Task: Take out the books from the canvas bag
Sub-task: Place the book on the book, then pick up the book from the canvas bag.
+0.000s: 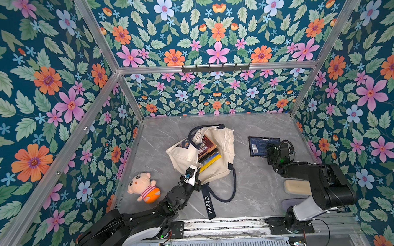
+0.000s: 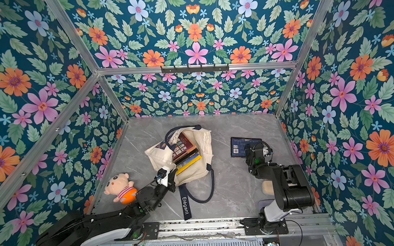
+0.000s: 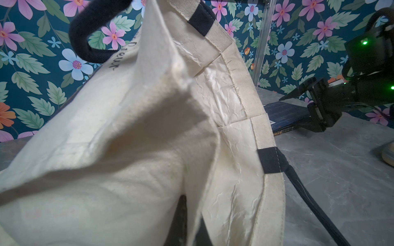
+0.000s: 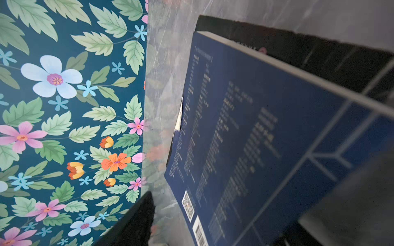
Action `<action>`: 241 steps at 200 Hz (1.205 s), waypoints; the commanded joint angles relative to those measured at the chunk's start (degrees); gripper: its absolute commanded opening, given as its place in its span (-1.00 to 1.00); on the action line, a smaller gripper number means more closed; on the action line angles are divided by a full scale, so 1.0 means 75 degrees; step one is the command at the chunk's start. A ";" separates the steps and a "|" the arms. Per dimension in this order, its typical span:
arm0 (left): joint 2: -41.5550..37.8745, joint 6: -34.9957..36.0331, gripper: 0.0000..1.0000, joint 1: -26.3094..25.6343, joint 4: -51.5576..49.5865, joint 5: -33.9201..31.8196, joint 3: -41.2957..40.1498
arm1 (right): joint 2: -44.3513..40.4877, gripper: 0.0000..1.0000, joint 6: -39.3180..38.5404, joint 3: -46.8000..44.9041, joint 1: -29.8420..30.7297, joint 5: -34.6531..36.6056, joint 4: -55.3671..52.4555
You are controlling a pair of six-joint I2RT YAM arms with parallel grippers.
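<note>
Lift straight up off the dark blue book (image 1: 258,145), flat at right of centre – with right gripper (image 1: 268,148) spread wide, holding nothing. Hold left gripper (image 1: 196,169) pinched tight on canvas bag (image 1: 224,145) rim, mid-frame – remaining books (image 1: 208,150) inside, mouth gaping.

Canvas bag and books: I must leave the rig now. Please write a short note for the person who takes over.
Left gripper: fingers shut on the near rim of the canvas bag, holding its mouth open.
Right gripper: fingers open at a blue book, which lies on a black book on the table, on the right arm's side of the bag.
Done: these two books are out.
Left: a stack of books, with a yellow book among them, lies in the bag's mouth.
</note>
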 commanded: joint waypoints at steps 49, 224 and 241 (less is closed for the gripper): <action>-0.0034 0.0177 -1.00 -0.0115 0.0698 0.0260 -0.0273 | -0.0638 0.98 -0.0057 -0.0083 -0.0009 -0.0641 -0.1446; 0.0054 0.0459 -1.00 -0.0300 0.1171 0.0300 -0.0408 | -0.3196 0.52 -0.2332 0.1020 0.5333 0.0851 -0.2498; 0.0097 0.0465 -1.00 -0.0312 0.1195 0.0333 -0.0397 | -0.2588 0.50 -0.2383 0.1336 0.5698 0.0728 -0.2215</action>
